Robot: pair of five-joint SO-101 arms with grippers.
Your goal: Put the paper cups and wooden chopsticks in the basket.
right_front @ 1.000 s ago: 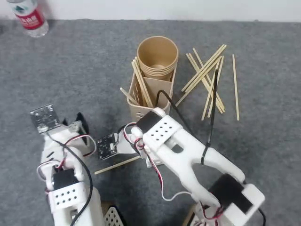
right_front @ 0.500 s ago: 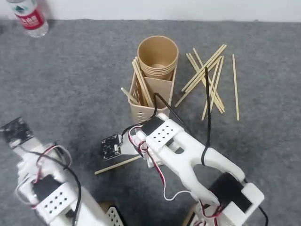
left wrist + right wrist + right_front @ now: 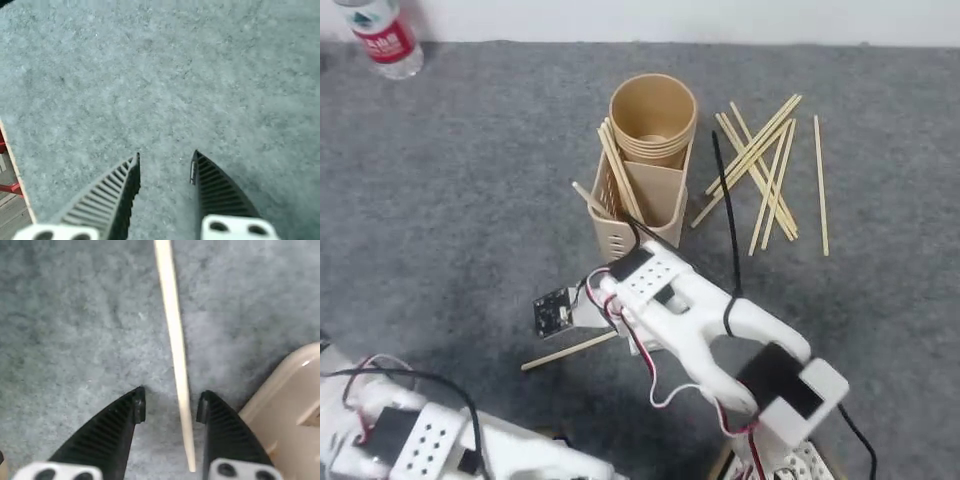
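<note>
Jaws of the right gripper (image 3: pixel 170 407) stand moderately apart; black, ribbed on the inner faces, tapering to points; nothing clamped. A chopstick (image 3: pixel 172 340) lies flat on the carpet between them, nearer one jaw, contact unclear; pale wood, slim, straight, smooth. The rounded beige corner of the basket (image 3: pixel 287 395) sits just beside that same jaw.

The left gripper (image 3: pixel 165 162) is open about as wide, with the same ribbed black fingers; it holds nothing and hangs over bare grey carpet (image 3: pixel 150 75) with a short fuzzy pile; the carpet's edge is close by.

In the high view the white right arm (image 3: pixel 665 290) sits low just in front of the basket; tall, beige plastic, slotted walls, split into compartments. A stack of brown paper cups (image 3: pixel 653 115) stands upright in the far compartment; basket sticks (image 3: pixel 618 175) lean tilted in the compartment beside it.

Loose chopsticks (image 3: pixel 760 165) lie criss-crossed on the carpet right of the basket, near but apart from it; a black cable (image 3: pixel 728 220) runs between them and the basket. The left arm (image 3: pixel 420 450) is at the near left corner, well apart from the basket, with wide open carpet between. A clear plastic bottle (image 3: pixel 380 35) with a red label stands at the far left edge.
</note>
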